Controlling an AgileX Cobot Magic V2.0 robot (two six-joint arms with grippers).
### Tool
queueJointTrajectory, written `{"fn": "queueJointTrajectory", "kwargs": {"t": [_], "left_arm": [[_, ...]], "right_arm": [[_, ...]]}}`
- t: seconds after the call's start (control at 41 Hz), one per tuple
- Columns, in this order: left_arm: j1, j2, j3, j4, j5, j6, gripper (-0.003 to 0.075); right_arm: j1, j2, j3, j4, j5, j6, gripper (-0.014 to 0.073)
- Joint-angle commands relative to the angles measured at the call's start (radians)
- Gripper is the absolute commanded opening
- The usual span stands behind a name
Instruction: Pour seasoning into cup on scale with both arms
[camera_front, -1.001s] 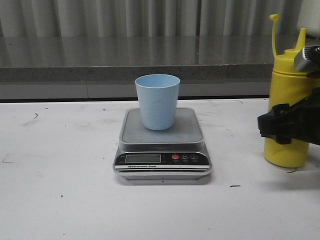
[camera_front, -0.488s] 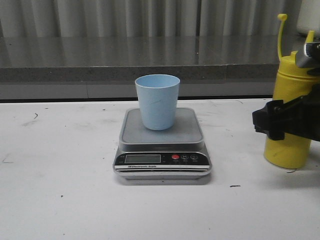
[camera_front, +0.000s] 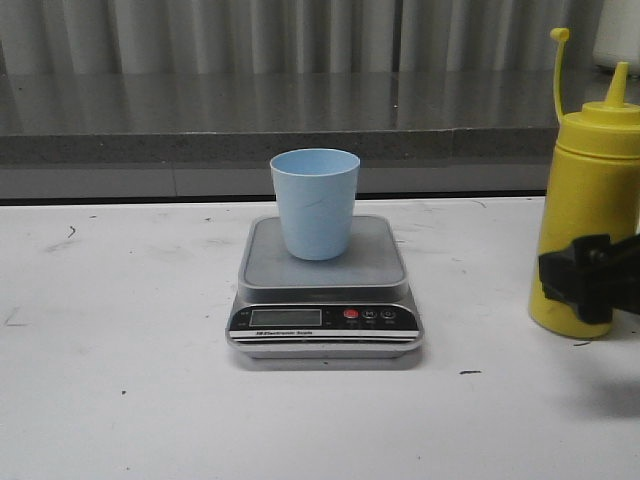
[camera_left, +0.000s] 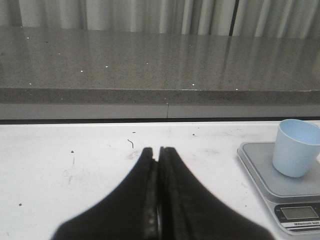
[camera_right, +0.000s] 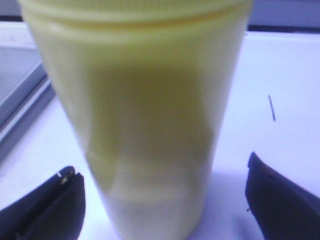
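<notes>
Currently the step in hand appears to be the grasp of the yellow bottle, which stands upright on the white table at the right, well apart from the scale. For a good grasp, the right gripper should be centred on the lower body of the bottle and closed gently, since soft plastic may be squeezed and seasoning forced from the nozzle. In the right wrist view the two fingers are seen spread wide on either side of the bottle, with a clear gap on each side; nothing is held or touched yet. The left gripper is seen with its jaws pressed together and empty, above bare table. Farther in, the pale blue cup stands upright on the scale platform, ready to receive.
</notes>
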Motion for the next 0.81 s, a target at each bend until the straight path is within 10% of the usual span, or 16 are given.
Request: {"fn": "queueJointTrajectory", "kwargs": {"t": [0.0,0.366,0.635,0.781], "left_arm": [[0.0,0.009,-0.025,-0.01,-0.08,-0.006,-0.002],[0.0,0.009,-0.025,-0.01,-0.08,-0.006,-0.002],[0.0,0.009,-0.025,-0.01,-0.08,-0.006,-0.002],[0.0,0.009,-0.025,-0.01,-0.08,-0.006,-0.002]], "right_arm": [[-0.006,-0.041,0.036,0.002,-0.153,0.001,0.0664],[-0.006,-0.301,0.135,0.017,-0.141,0.051,0.0647],[-0.006,-0.618,0.135,0.029,0.152,0.05,0.0256],[-0.006,-0.78,0.106,0.029,0.409,0.05,0.0243]]}}
